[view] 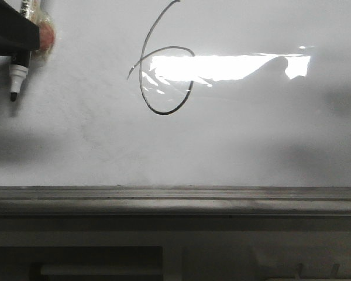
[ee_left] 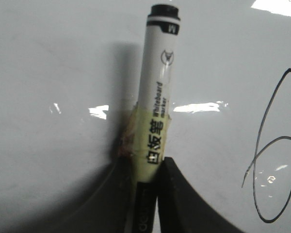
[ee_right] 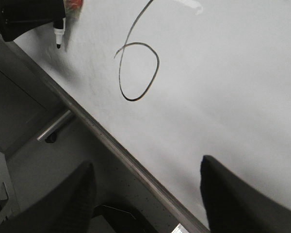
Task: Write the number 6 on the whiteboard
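The number 6 [view: 161, 113] is a thin black line on the whiteboard [view: 234, 140], with a long upper stroke and an oval loop partly under glare. It also shows in the left wrist view [ee_left: 266, 221] and the right wrist view [ee_right: 131, 100]. My left gripper [ee_left: 144, 167] is shut on a white whiteboard marker [ee_left: 157, 87] wrapped in yellowish tape. In the front view the marker [view: 17, 73] points down at the far upper left, well left of the 6. My right gripper [ee_right: 146, 162] is open and empty, over the ledge.
A grey metal ledge [view: 175, 202] runs along the whiteboard's lower edge and also shows in the right wrist view [ee_right: 111, 145]. Below it is a dark cabinet front with a bar handle [ee_right: 53, 127]. A bright rectangular glare [view: 234, 65] lies across the board.
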Controlling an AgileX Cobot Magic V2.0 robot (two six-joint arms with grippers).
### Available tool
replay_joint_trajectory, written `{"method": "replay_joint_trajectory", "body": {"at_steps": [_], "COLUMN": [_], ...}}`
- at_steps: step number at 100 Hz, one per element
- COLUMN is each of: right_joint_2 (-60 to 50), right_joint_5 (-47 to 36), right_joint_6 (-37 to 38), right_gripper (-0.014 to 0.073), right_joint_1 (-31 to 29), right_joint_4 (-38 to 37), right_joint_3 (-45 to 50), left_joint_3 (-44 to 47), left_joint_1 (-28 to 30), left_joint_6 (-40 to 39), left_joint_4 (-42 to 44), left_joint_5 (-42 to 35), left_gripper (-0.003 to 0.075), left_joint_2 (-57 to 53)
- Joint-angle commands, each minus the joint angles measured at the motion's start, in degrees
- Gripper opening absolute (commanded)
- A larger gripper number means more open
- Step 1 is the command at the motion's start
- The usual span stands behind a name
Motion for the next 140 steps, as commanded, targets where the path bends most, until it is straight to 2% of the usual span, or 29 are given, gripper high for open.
{"method": "replay_joint_trajectory", "body": {"at_steps": [1, 12, 25, 44, 57, 86, 93, 98, 106, 113, 122, 126, 140], "right_joint_2": [-0.7, -0.7, -0.7, -0.7, -0.7, -2.25, -3.6, -5.02, -8.08, -11.75, -17.85, -21.05, -32.7], "right_joint_5": [-2.39, -2.39, -2.39, -2.39, -2.18, -1.28, -3.14, -5.2, -9.42, -13.38, -18.13, -20.45, -25.98], "right_joint_6": [-0.81, -0.81, -0.81, -0.81, -0.81, -0.81, -0.81, -0.81, -0.81, -0.81, -1.31, -1.52, -2.44], "right_gripper": [0.0418, 0.0418, 0.0418, 0.0418, 0.0418, 0.0412, 0.0379, 0.0328, 0.0207, 0.0086, -0.006, -0.0069, -0.0065], "right_joint_1": [-0.37, -0.37, -0.37, -0.37, -0.37, -0.37, -0.37, -0.37, -0.37, -0.37, -0.37, -0.37, -0.37], "right_joint_4": [2.74, 2.74, 2.74, 2.26, 1.53, 1.33, 2.18, 3.07, 3.89, 4.34, 4.45, 4.45, 4.45], "right_joint_3": [-1.31, -1.31, -1.31, -1.31, -1.31, -1.05, -0.4, 0.48, 2.74, 5.68, 10.08, 12.3, 20.44], "left_joint_3": [-1.73, -1.73, -1.73, -1.73, -1.73, -0.09, 0.01, 0.01, 0.42, 1.11, 2.65, 3.6, 7.77], "left_joint_1": [0.06, 0.06, 0.06, 0.06, 0.06, 0.06, 0.06, 0.06, 0.06, 0.06, 0.06, 0.06, 0.06], "left_joint_6": [-0.38, -0.38, -0.38, 1.13, 5.29, 16.73, 19.64, 20.94, 21.04, 21.14, 21.29, 21.29, 21.29], "left_joint_4": [0.61, 0.61, 0.61, 0.46, 0.46, 0.19, 0.19, 0.19, 0.41, 0.41, 0.72, 1.69, 2.56], "left_joint_5": [-3.3, -3.3, -3.42, -3.44, -1.67, 3.29, 5.27, 6.6, 8.78, 10.75, 13.62, 14.65, 16.49], "left_gripper": [0.0039, 0.0145, 0.0307, 0.0454, 0.0498, 0.0491, 0.0491, 0.0482, 0.0405, 0.0288, 0.0083, -0.0015, -0.002], "left_joint_2": [0.09, 0.09, -0.15, -0.27, -2.29, -17.0, -20.67, -23.03, -26.75, -29.58, -32.88, -34.12, -39.47]}}
